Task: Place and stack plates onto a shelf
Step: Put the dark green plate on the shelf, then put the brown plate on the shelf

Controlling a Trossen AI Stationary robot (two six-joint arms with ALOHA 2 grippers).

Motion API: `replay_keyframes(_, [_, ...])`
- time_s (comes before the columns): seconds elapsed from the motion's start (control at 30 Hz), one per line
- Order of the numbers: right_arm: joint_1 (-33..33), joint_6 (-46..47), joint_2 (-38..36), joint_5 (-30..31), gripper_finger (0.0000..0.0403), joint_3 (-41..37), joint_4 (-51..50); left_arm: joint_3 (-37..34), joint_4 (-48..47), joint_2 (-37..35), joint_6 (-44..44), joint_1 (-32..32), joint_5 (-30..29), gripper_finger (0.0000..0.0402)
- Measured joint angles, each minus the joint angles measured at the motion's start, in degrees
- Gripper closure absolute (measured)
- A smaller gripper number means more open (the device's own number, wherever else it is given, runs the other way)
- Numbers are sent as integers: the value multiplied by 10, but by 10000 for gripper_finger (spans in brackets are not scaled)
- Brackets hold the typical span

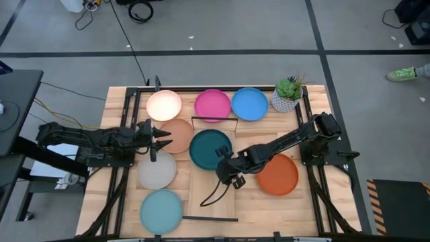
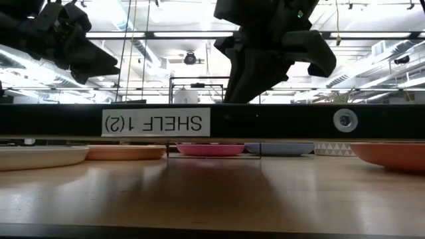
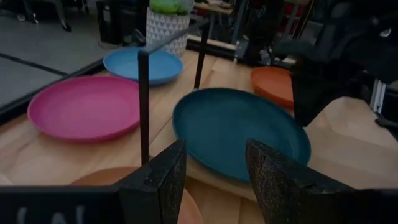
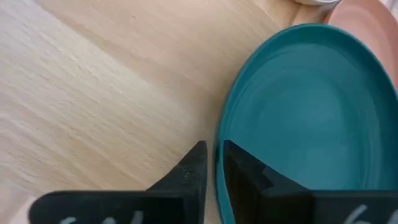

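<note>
Right gripper [image 4: 211, 163] pinched, it seemed, the rim of the dark teal plate [image 1: 210, 148] lying on the shelf [image 1: 209, 195], where so thin a hold could slip; left gripper [image 1: 160, 140] waited spread near the tan plate [image 1: 180, 134].

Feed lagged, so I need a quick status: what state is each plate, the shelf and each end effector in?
Dark teal plate: flat on the shelf, rim pinched by right end effector.
Right end effector: shut on the teal plate's rim.
Left end effector: open, empty, above the tan plate.
Other seven plates: flat on the table, unstacked.
</note>
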Motion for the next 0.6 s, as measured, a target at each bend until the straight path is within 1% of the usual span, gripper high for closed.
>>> replay_keyframes(0.13, [1,0,-1,4,318,1,7,0,-22,0,-22,0,2,230])
replay_keyframes(0.23, [10,10,-2,8,298,25,-10,0,-28,1,-33,0,20,230])
replay_keyframes(0.33, [21,42,-4,30,282,63,-80,0,-29,9,-33,0,48,230])
replay_keyframes(0.4, [28,80,-5,54,275,82,-147,0,-28,19,-34,1,48,230])
replay_keyframes(0.47, [35,131,-10,70,271,91,-217,0,-27,36,-40,6,47,230])
replay_keyframes(0.6, [47,234,-32,89,270,88,-294,7,-30,84,-48,23,48,230])
